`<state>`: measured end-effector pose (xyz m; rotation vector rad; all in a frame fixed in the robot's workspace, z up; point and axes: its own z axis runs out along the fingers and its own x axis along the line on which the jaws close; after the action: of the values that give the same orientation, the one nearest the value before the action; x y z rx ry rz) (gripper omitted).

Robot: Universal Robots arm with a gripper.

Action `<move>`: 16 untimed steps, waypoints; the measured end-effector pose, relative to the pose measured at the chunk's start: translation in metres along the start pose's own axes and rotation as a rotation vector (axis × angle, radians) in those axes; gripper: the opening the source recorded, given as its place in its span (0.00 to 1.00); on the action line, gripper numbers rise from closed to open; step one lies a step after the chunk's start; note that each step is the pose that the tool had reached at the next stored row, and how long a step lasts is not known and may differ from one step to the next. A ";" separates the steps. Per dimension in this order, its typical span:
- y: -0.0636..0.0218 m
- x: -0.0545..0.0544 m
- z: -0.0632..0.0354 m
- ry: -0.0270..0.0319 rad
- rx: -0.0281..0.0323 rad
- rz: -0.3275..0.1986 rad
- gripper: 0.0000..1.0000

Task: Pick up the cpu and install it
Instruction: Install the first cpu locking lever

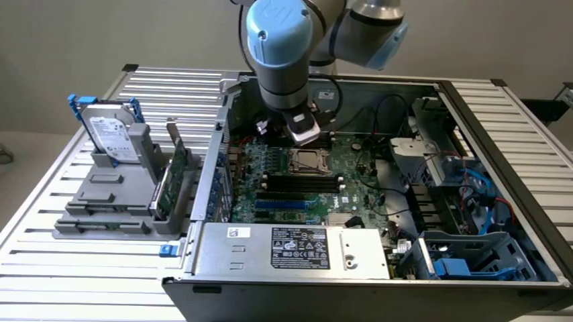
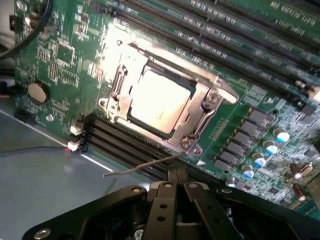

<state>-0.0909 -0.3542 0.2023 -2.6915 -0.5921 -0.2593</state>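
Ext view: my claw (image 1: pixel 304 137) hangs over the mobo (image 1: pixel 358 184) in the open case (image 1: pixel 358 295) on the slatted surface (image 1: pixel 54 268). The cpu (image 1: pixel 313 161) lies flat in its socket just below, case walls well apart.

Wrist view: cpu (image 2: pixel 159 102) is square, no long axis, flush inside the metal frame (image 2: pixel 202 100). Claw (image 2: pixel 176 176) is pinched closed, nothing seen in it.
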 end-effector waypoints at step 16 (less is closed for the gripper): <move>-0.0125 0.007 0.0028 -0.0393 -0.0885 -0.011 0.11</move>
<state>-0.0901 -0.3400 0.2054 -2.7850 -0.6209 -0.2414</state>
